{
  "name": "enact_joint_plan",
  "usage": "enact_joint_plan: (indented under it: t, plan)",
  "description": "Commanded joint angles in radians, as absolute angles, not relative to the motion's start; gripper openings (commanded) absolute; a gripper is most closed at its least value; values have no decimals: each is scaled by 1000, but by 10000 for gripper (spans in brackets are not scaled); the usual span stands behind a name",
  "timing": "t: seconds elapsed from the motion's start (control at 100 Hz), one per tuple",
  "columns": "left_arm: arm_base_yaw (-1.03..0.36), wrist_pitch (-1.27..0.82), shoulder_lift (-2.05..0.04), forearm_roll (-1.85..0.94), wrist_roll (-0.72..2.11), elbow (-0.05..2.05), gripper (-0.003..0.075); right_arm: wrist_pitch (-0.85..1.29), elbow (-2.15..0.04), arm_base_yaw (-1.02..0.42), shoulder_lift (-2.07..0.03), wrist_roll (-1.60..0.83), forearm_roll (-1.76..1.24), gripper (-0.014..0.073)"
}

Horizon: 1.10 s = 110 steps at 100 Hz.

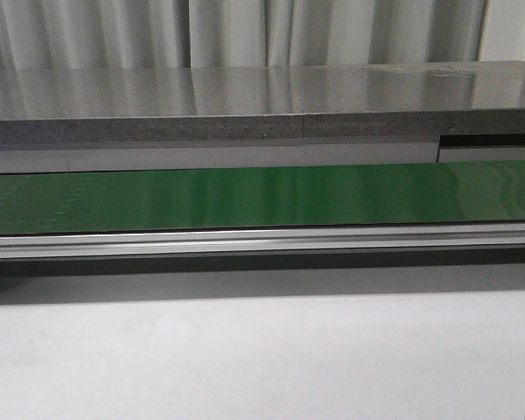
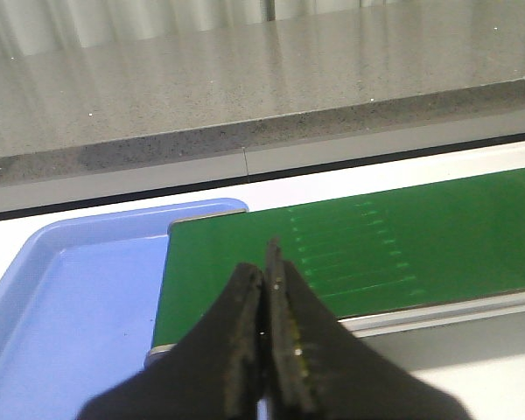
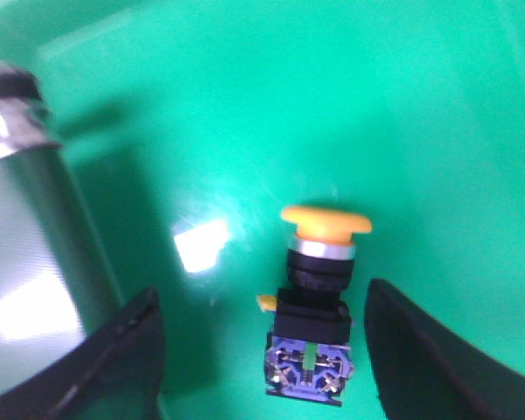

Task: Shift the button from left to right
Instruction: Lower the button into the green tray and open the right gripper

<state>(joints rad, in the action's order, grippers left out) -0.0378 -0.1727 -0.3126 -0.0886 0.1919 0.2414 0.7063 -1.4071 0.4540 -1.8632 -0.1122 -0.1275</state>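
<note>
The button (image 3: 315, 302) shows only in the right wrist view. It lies on its side on a glossy green surface (image 3: 245, 105), yellow cap pointing away from the fingers, black body and blue terminal end nearest the camera. My right gripper (image 3: 261, 293) is open. Its two black fingers stand on either side of the button with a gap on each side, touching nothing. My left gripper (image 2: 267, 267) is shut with nothing in it, above the end of the green conveyor belt (image 2: 402, 245). Neither gripper nor the button appears in the front view.
A blue tray (image 2: 61, 306) sits beside the belt's end in the left wrist view. In the front view the belt (image 1: 262, 197) runs across, with an aluminium rail (image 1: 262, 241), a grey counter (image 1: 245, 96) behind and a white table (image 1: 262, 359) in front. A grey metallic part (image 3: 26, 245) stands beside the button.
</note>
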Motion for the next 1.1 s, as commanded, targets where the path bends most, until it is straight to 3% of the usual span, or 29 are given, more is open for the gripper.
enact_joint_plan:
  t: [0.0, 0.37, 0.75, 1.09]
  plan:
    - [-44, -95, -319, -91, 190, 271, -19, 648, -1439, 452, -1746, -123, -164, 500]
    - [-44, -95, -319, -91, 190, 271, -19, 503, -1352, 301, -1450, -124, -168, 500]
    - [-44, -95, -319, -91, 190, 271, -19, 103, -844, 133, -981, -124, -162, 500]
    - [-44, -95, -319, -91, 190, 271, -19, 79, -504, 88, -582, -124, -161, 498]
